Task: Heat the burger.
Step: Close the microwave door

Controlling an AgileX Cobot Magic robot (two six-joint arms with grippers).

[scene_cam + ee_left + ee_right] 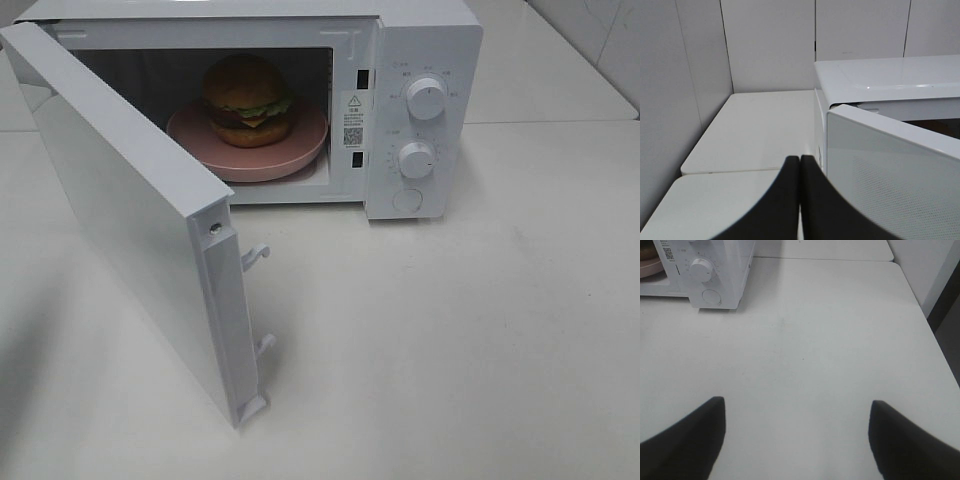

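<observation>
As the microwave [440, 50] holds the burger [248, 100], white tabletop [450, 340] meets panelled walls [767, 45].

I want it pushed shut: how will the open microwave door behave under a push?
The microwave door looks like a stiff panel hinged at one edge, so it should swing, not bend. Its smooth face could let a contact slip.

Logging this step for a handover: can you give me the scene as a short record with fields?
burger: on the pink plate, inside the microwave
microwave door: swung wide open
left gripper: shut, empty, near the door
right gripper: open, empty, over the table
task state: door not yet closed
</observation>
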